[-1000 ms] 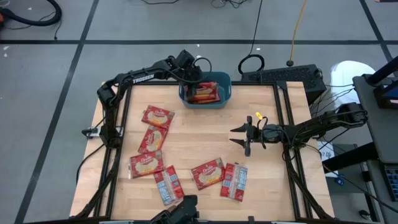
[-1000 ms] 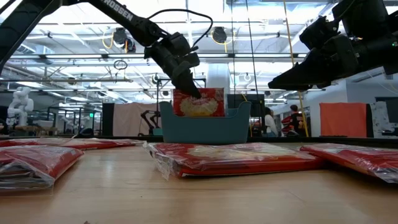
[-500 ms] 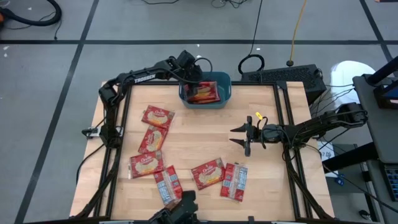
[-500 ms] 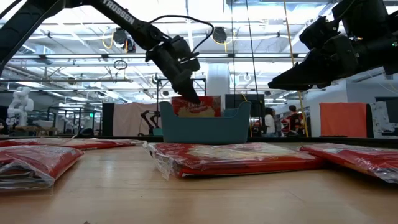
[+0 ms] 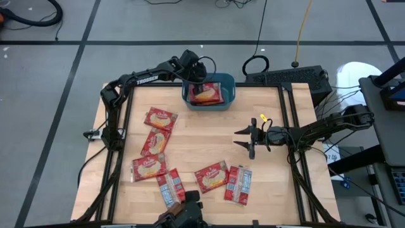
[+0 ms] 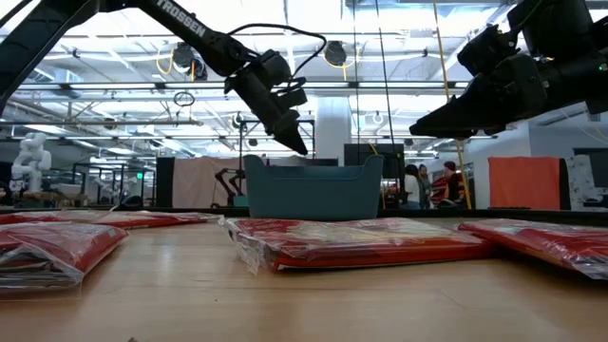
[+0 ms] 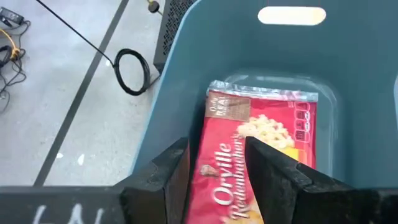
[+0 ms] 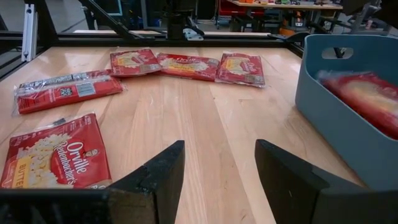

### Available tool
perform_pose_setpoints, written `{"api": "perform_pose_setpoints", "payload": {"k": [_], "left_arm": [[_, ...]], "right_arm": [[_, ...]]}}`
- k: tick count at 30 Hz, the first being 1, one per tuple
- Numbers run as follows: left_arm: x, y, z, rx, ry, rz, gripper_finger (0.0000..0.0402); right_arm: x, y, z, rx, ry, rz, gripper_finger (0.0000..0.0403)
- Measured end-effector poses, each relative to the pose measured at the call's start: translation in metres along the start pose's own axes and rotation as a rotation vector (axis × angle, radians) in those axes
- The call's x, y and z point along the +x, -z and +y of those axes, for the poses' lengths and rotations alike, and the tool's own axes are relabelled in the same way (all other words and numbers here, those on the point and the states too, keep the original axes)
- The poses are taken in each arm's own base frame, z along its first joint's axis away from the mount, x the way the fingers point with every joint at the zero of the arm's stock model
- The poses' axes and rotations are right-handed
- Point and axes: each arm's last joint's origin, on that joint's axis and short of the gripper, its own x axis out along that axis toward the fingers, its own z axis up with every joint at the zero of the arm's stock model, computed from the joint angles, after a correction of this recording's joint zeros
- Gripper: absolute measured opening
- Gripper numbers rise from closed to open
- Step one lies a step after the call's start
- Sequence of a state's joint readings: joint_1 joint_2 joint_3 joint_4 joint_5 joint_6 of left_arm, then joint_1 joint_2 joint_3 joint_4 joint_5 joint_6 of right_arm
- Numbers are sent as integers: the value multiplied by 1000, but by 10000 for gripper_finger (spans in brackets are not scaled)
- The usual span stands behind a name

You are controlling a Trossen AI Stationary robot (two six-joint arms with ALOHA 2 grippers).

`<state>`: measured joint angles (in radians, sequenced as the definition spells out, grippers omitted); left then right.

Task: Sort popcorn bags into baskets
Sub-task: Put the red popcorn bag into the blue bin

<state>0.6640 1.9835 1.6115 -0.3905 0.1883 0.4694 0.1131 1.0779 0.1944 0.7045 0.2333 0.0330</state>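
Left gripper (image 5: 197, 83), fingers parted, hovers over basket (image 5: 230, 95) at 12 o'clock, popcorn bag (image 5: 205, 94) inside; right gripper (image 5: 243, 139) open mid-table.

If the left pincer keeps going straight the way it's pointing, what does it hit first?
Most likely the popcorn bag lying in the teal basket. The left pincer points down into the basket, fingers apart above that bag, though the gap above it is hard to judge.

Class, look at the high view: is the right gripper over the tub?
No. The right gripper hangs over bare table, well clear of the tub.
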Motion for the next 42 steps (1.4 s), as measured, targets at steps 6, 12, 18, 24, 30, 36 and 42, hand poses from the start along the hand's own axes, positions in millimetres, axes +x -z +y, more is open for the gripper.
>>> {"api": "perform_pose_setpoints", "payload": {"k": [6,12,18,24,30,36,42], "left_arm": [[2,-5,-9,-35,10,-1,161],[-5,-20,-34,-250,54,-16,155],[-29,-49,-84,-165,181,-68,103],[-51,-66,-143,-60,267,-55,54],[-60,-76,-211,44,274,-58,37],[-58,-59,-275,58,271,-117,37],[-64,-34,-327,16,241,-235,37]], "right_arm": [[0,0,0,0,0,2,187],[0,2,0,8,1,21,187],[0,6,1,80,-30,65,187],[-2,7,9,122,-84,77,187],[-5,7,20,157,-120,75,187],[-11,3,39,181,-160,60,187],[-17,4,52,203,-216,65,187]]}}
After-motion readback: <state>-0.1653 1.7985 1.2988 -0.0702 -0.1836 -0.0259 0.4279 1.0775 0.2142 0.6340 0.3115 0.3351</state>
